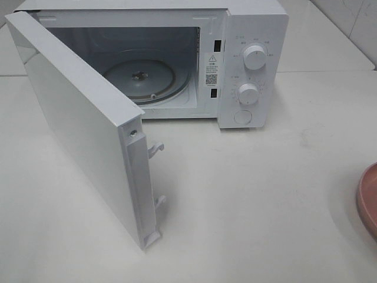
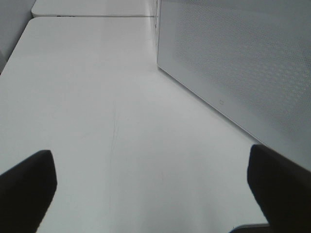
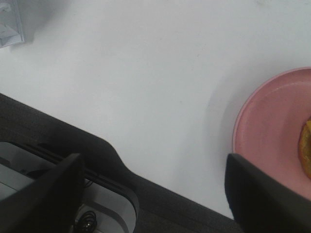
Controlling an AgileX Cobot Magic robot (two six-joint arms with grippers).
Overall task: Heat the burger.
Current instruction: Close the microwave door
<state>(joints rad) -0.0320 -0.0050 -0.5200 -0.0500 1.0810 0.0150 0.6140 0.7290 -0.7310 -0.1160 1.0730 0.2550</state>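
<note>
Only a golden-brown sliver of the burger (image 3: 306,148) shows, at the edge of the right wrist view, sitting on a pink plate (image 3: 272,131). The plate's rim (image 1: 366,200) also shows at the right edge of the exterior high view. The white microwave (image 1: 253,35) stands at the back with its door (image 1: 76,118) swung wide open and its glass turntable (image 1: 141,76) bare. My left gripper (image 2: 153,194) is open and empty above the table, beside the door's outer face (image 2: 243,63). My right gripper (image 3: 153,194) is open and empty near the table's front edge, beside the plate.
Two knobs (image 1: 255,57) and a round button sit on the microwave's right panel. The open door juts far forward over the left of the table (image 1: 247,194). The table's front edge (image 3: 160,182) and a dark floor with grey equipment show in the right wrist view.
</note>
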